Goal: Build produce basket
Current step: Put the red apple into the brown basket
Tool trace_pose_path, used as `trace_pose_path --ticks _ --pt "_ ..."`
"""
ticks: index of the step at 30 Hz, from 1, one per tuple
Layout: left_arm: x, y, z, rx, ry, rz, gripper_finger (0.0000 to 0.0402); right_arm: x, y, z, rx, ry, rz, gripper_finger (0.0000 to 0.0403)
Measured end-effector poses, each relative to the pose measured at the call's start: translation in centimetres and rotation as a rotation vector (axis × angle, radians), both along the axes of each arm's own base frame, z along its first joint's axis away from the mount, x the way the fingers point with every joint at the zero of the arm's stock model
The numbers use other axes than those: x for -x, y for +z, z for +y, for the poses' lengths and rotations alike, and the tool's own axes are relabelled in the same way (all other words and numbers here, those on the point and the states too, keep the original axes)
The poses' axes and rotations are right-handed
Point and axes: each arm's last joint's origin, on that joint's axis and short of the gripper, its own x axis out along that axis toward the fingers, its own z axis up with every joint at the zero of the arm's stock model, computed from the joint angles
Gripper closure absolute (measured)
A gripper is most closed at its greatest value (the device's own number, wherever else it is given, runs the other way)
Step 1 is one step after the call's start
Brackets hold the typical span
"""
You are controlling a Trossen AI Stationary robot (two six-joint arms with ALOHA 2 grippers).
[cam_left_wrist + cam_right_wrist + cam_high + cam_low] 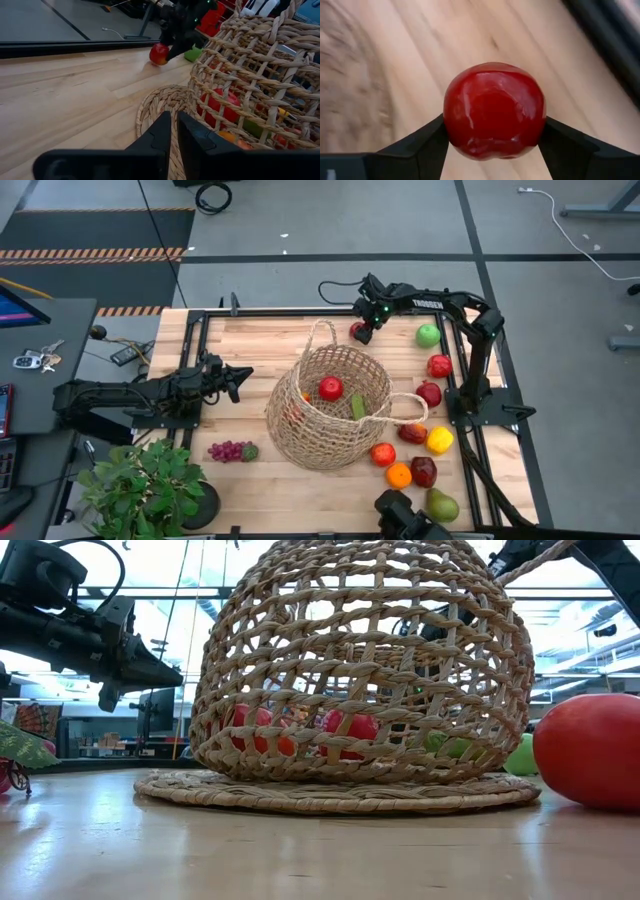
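One red apple (494, 110) is clamped between the fingers of the right tool (360, 332), at the far side of the tabletop (250, 345) just beyond the straw basket (335, 420). Several fruits are seen inside the basket; more produce (425, 425) is lined along its right. Left tool (238, 377) is held together, empty, beside the basket.
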Motion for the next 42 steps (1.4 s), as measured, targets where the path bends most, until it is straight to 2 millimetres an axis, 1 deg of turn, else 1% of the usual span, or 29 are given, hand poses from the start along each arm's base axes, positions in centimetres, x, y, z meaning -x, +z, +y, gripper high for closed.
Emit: trace_pose_path --ticks 6,10,14,18,22,25,30,33,38,42 --pt "0.0 0.0 0.0 0.000 0.000 0.000 0.0364 0.1 4.4 0.5 0.055 0.037 -0.122 0.0127" --pt "0.0 0.0 0.0 0.000 0.000 0.000 0.0369 0.6 8.2 1.2 0.092 0.063 -0.236 0.0127" --pt "0.0 0.0 0.0 0.000 0.000 0.000 0.0367 1.3 11.5 2.3 0.074 0.068 -0.365 0.0127" --pt "0.0 0.0 0.0 0.000 0.000 0.000 0.0362 1.9 14.8 3.4 -0.012 0.068 -0.546 0.0127" --pt "0.0 0.0 0.0 0.000 0.001 0.000 0.0362 2.3 17.6 4.3 -0.163 0.103 -0.742 0.0126" --pt "0.0 0.0 0.0 0.000 0.000 0.000 0.0366 2.5 19.4 4.8 -0.274 0.136 -0.851 0.0124" --pt "0.0 0.0 0.0 0.000 0.000 0.000 0.0369 2.3 21.8 5.8 -0.417 0.169 -0.955 0.0123" --pt "0.0 0.0 0.0 0.000 0.000 0.000 0.0365 2.0 22.7 6.6 -0.483 0.159 -0.979 0.0123" --pt "0.0 0.0 0.0 0.000 0.000 0.001 0.0361 1.1 23.1 7.8 -0.555 0.143 -0.975 0.0122" --pt "0.0 0.0 0.0 0.000 0.000 0.000 0.0366 -0.2 22.9 9.5 -0.569 0.154 -0.956 0.0122"
